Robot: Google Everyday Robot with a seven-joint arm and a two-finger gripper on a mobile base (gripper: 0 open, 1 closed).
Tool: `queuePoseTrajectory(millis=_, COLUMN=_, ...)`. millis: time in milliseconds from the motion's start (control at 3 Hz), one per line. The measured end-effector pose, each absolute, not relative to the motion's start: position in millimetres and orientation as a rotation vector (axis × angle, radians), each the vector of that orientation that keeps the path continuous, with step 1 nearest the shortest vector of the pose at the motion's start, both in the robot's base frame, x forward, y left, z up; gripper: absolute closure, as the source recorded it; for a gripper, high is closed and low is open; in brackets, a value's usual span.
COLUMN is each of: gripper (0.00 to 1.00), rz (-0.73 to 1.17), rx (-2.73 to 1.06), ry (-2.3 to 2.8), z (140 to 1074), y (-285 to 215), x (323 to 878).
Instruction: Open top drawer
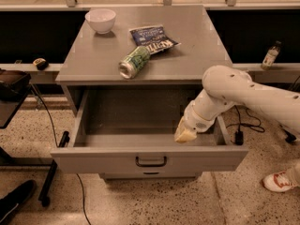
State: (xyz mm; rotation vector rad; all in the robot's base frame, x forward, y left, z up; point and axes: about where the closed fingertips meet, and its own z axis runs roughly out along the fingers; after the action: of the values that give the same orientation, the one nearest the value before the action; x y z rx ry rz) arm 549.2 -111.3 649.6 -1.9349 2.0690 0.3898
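Note:
The top drawer is a grey metal drawer pulled well out of the grey cabinet. Its deep box is open to view and looks empty. A small black bar handle sits in the middle of its flat front panel. My gripper reaches down into the drawer's right side, just behind the front panel, at the end of my white arm, which comes in from the right. A shorter lower drawer shows just beneath, closed.
On the cabinet top lie a white bowl, a green can on its side and a blue snack bag. A bottle stands at the right. Cables, a person's shoe and a black stand are on the floor.

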Motion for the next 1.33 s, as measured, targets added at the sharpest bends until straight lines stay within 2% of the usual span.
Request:
queuePoseTrajectory(millis=667, gripper=1.0, rz=0.568, rx=-1.923, ry=1.99, z=669.4, y=-110.1, x=507.0)
queuePoseTrajectory(millis=1333, gripper=1.0, rz=0.773, rx=-1.909, ry=1.887, z=705.1, y=-119.6, x=438.8)
